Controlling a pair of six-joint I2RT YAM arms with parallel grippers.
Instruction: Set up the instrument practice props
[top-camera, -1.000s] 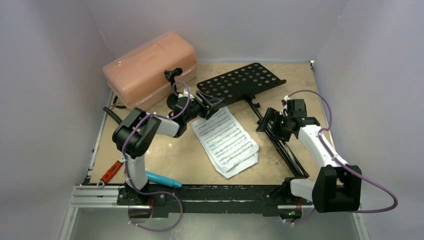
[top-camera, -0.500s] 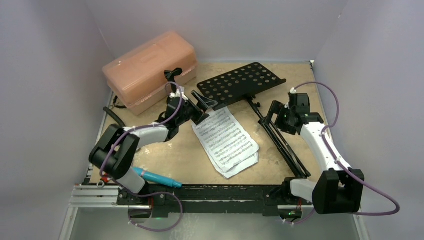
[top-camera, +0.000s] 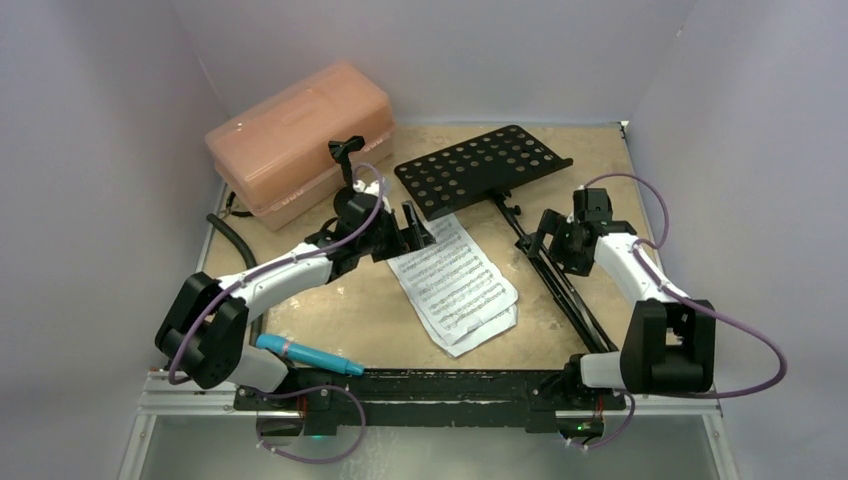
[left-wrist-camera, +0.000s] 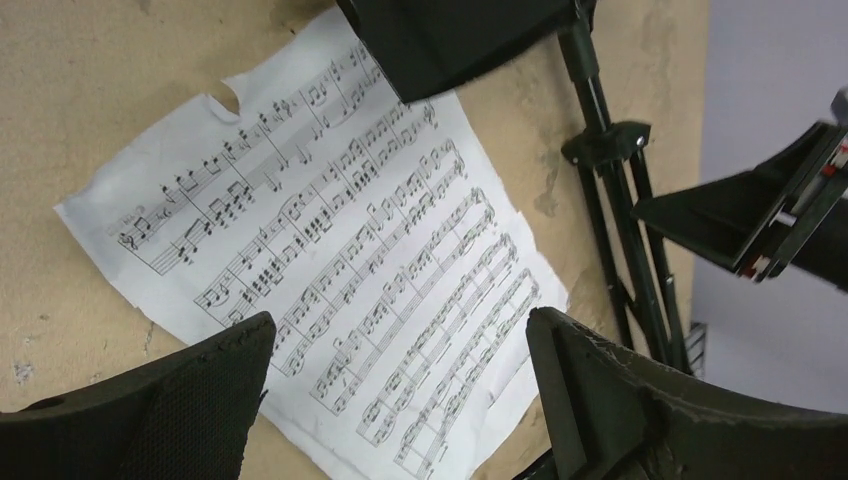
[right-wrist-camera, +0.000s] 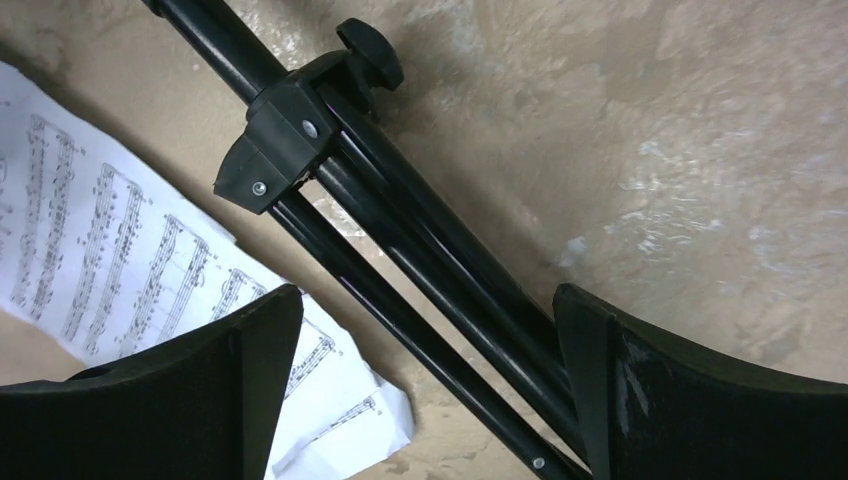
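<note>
The music stand (top-camera: 480, 168) lies flat on the worktop (top-camera: 370, 310), its folded legs (right-wrist-camera: 420, 270) running near-right. The right jaws stand apart astride those legs; the left jaws, apart too, hover over the sheet music (left-wrist-camera: 330, 250) at centre. Better to clamp squarely across all the legs beside the collar (right-wrist-camera: 285, 140), avoiding twist.

place: lab test cell | cues: white walls (top-camera: 110, 90), aluminium rail (top-camera: 165, 397)

Black music stand (top-camera: 545, 262) is laid down on table (top-camera: 360, 310), perforated desk (left-wrist-camera: 450, 35) just ahead of L fingers (left-wrist-camera: 150, 410), folded tripod legs (right-wrist-camera: 400, 260) seen between R fingers (right-wrist-camera: 700, 400). Two overlapped sheet-music pages (left-wrist-camera: 340, 250) are spread flat under L fingers. Mic stand (top-camera: 345, 152) is set upright behind them; cyan mic (top-camera: 300, 353) is laid well apart.
</note>
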